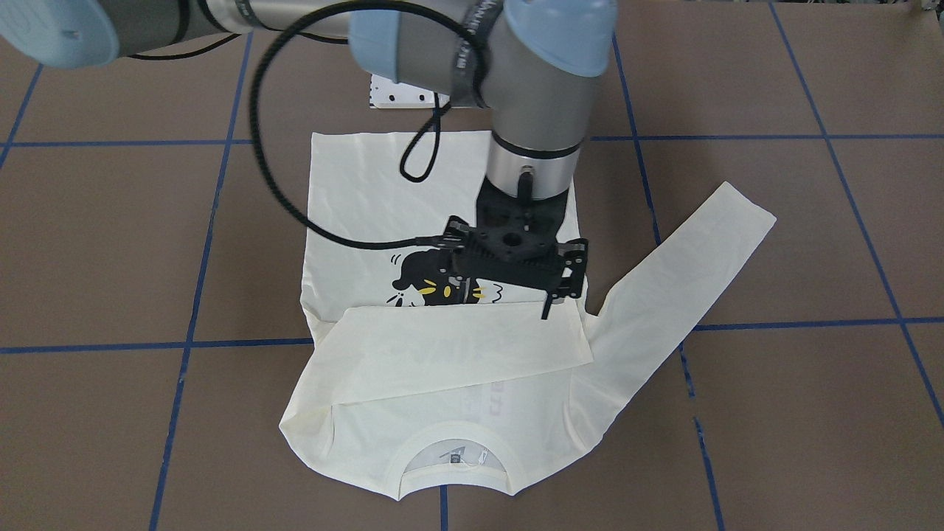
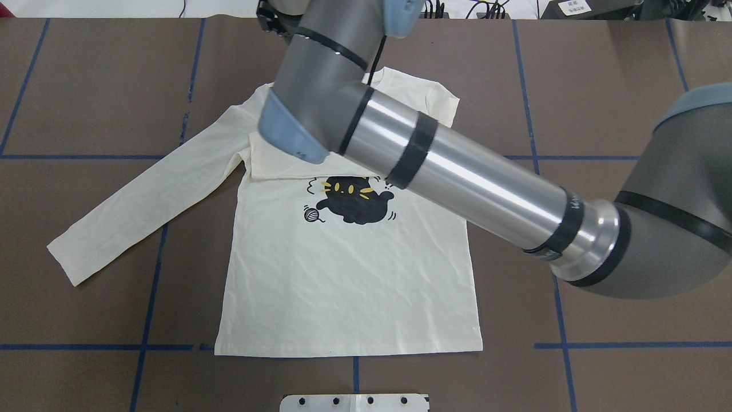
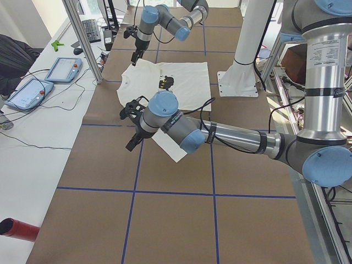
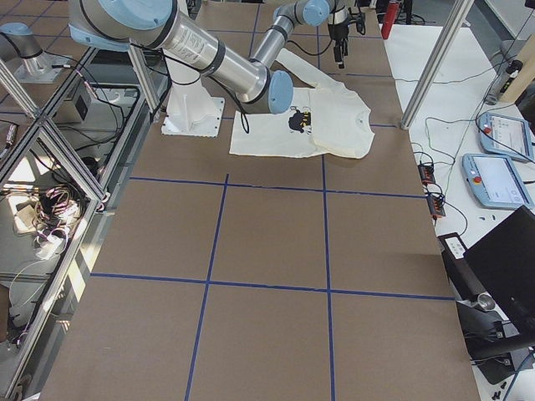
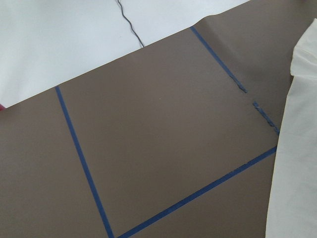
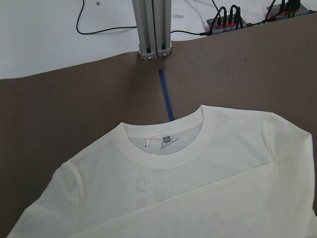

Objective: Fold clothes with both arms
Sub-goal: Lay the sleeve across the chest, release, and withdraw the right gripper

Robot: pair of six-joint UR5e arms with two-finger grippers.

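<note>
The cream long-sleeved shirt [image 1: 383, 199] lies flat, print side up, with the black cat [image 2: 351, 200] showing. One sleeve [image 1: 457, 343] is folded across the chest below the collar [image 6: 173, 144]. The other sleeve [image 2: 143, 200] lies stretched out on the table. My right gripper [image 1: 509, 284] hovers over the chest at the folded sleeve's end, jaws apart and holding nothing. My left gripper [image 3: 132, 132] hangs above the table beside the stretched sleeve. It shows only in the side views, so I cannot tell the state of its jaws. The left wrist view shows the sleeve's edge [image 5: 297, 148].
The brown table is marked with a blue tape grid [image 2: 154, 286]. A white base plate [image 2: 354, 402] sits at the robot's side of the shirt. An aluminium post [image 6: 152, 29] and cables stand past the far edge. Tablets [image 3: 60, 69] lie on the side bench.
</note>
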